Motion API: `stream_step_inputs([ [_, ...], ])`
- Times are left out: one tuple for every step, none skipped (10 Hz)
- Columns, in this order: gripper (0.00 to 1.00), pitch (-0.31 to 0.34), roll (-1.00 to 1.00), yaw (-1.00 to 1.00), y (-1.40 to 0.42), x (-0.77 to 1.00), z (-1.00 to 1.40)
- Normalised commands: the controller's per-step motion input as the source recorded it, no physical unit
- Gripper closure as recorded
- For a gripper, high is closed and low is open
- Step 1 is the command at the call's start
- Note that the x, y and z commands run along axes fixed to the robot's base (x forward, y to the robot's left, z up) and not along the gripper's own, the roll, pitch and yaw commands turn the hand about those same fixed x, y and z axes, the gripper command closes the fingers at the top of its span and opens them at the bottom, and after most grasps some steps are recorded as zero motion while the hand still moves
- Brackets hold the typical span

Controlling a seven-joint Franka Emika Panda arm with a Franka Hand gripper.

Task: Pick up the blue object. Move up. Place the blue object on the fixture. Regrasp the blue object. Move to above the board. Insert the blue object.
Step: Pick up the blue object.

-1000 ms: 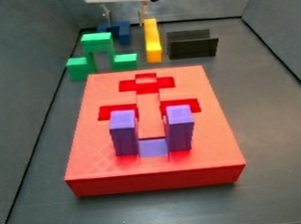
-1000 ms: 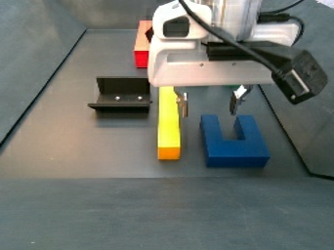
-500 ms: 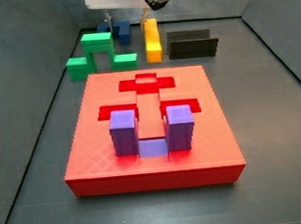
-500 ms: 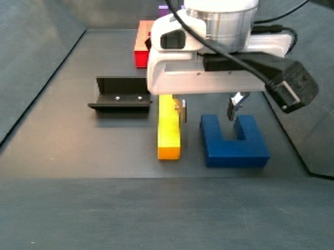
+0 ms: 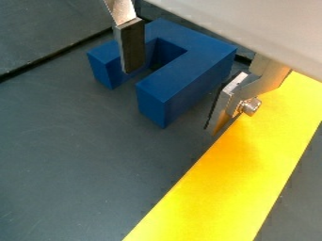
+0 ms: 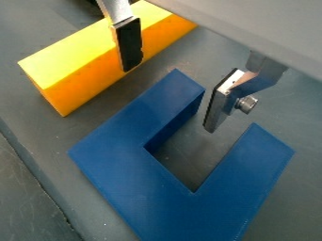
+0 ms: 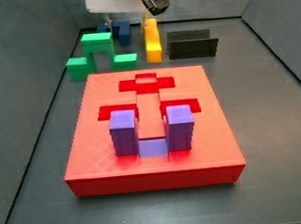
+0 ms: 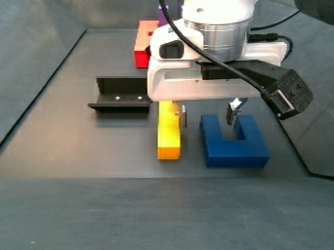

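Two fingers (image 6: 127,42) of gripper (image 6: 176,80) spread apart, astride one prong of blue object (image 6: 189,165); nothing clamped. Yellow bar (image 8: 169,129) close beside; could be nudged, or prong clipped, if descent misaligned.

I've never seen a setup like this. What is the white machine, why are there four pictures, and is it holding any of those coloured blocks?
The white machine is a robot arm ending in a two-fingered claw. Two pictures come from cameras fixed beside the table; two come from cameras on the arm's wrist, looking down past its silver fingers. On the grey floor lie a red board with purple blocks standing in it, green blocks, a yellow bar, a black fixture and the blue object. The claw is open and holds nothing. In both wrist views its fingers straddle one arm of the blue object, not yet gripping it.
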Motion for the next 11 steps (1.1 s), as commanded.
stream_step_inputs([
  [0.00,0.000,0.00,0.00,0.00,0.00,-0.02],
  [0.00,0.000,0.00,0.00,0.00,0.00,0.00],
  [1.00,0.000,0.00,0.00,0.00,0.00,0.00],
  [1.00,0.000,0.00,0.00,0.00,0.00,0.00],
  [1.00,0.000,0.00,0.00,0.00,0.00,0.00],
  [1.00,0.000,0.00,0.00,0.00,0.00,0.00],
  [1.00,0.000,0.00,0.00,0.00,0.00,0.00],
  [1.00,0.000,0.00,0.00,0.00,0.00,0.00],
  [1.00,0.000,0.00,0.00,0.00,0.00,0.00],
  [1.00,0.000,0.00,0.00,0.00,0.00,0.00],
  [1.00,0.000,0.00,0.00,0.00,0.00,0.00],
])
